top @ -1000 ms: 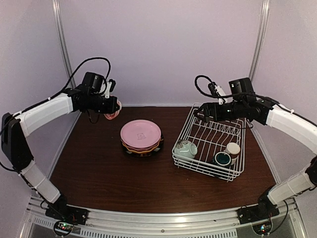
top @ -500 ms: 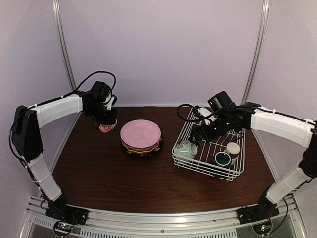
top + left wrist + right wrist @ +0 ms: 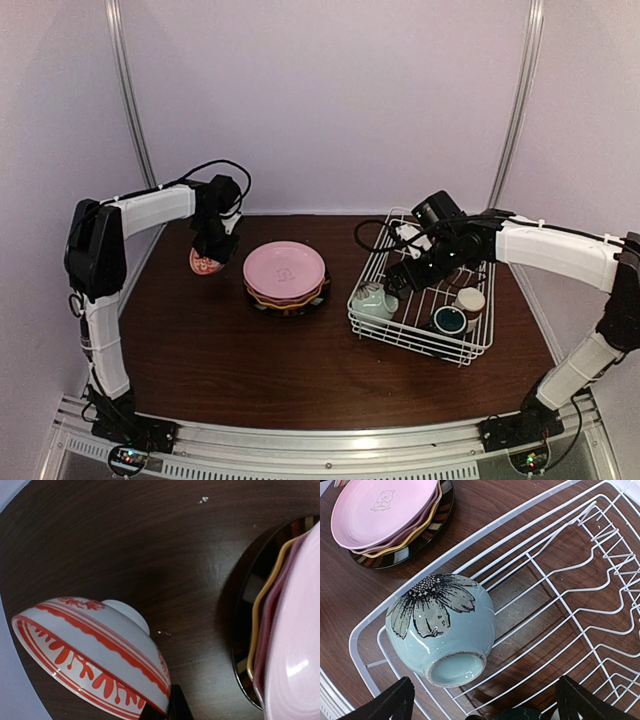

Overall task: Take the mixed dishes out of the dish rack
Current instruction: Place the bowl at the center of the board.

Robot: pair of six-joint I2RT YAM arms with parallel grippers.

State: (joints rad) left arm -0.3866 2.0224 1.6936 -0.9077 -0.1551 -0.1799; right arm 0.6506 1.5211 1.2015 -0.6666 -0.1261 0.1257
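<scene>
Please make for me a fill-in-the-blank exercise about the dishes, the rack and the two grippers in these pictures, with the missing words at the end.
1. The left gripper holds a bowl with a ___ pattern.
2. The top plate of the stack is ___.
3. The right gripper hangs ___ above the pale green bowl in the dish rack.
4. The dish rack also holds ___ small cups.
Missing words: red; pink; open; two.

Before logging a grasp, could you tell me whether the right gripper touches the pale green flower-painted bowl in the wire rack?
Apart. The right wrist view shows the right gripper open, rack wires visible between each finger and the pale green bowl.
</scene>
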